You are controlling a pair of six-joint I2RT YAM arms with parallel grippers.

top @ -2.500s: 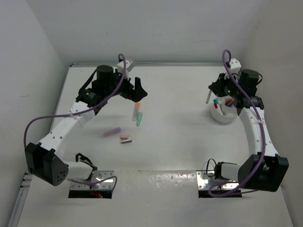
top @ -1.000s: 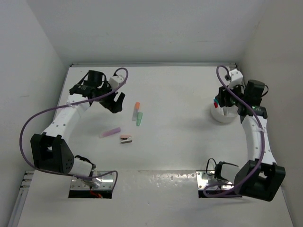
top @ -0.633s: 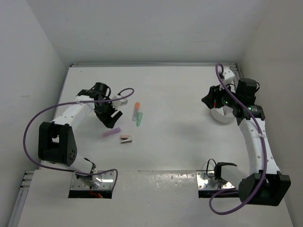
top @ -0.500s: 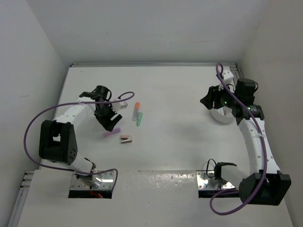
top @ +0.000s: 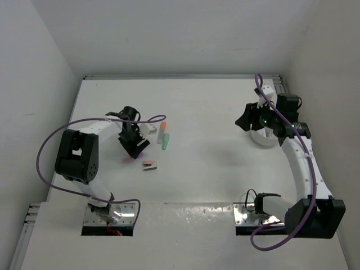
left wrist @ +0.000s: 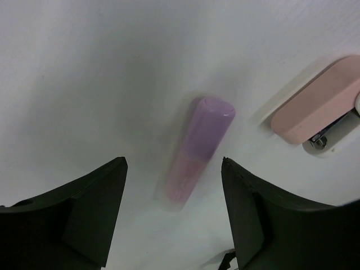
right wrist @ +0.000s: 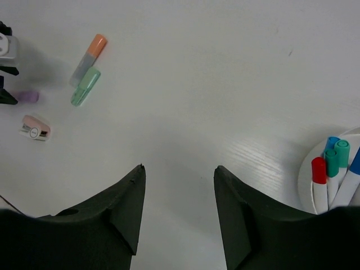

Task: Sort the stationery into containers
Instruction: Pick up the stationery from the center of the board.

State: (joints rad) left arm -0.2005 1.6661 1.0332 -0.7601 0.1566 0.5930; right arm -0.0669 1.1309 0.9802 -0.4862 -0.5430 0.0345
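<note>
A pink highlighter (left wrist: 198,152) lies flat on the table, its lower end between the fingertips of my left gripper (left wrist: 173,167), which is open and hovers just over it. From above, the left gripper (top: 135,146) covers part of that highlighter (top: 128,160). A pink and white stapler lies beside it. Orange (top: 163,127) and green (top: 166,141) highlighters lie side by side a little farther back. My right gripper (top: 243,120) is open and empty, left of the white tub (top: 263,139). Red, teal and blue capped pens (right wrist: 332,160) stand in the tub (right wrist: 306,171).
White walls close in the table on the left, back and right. The stapler (left wrist: 318,109) lies close to the right finger of my left gripper. Purple cables loop from both arms.
My left gripper swung forward and right, coming down over the pink highlighter with its jaws a little narrower. My right gripper drew leftward off the tub.
</note>
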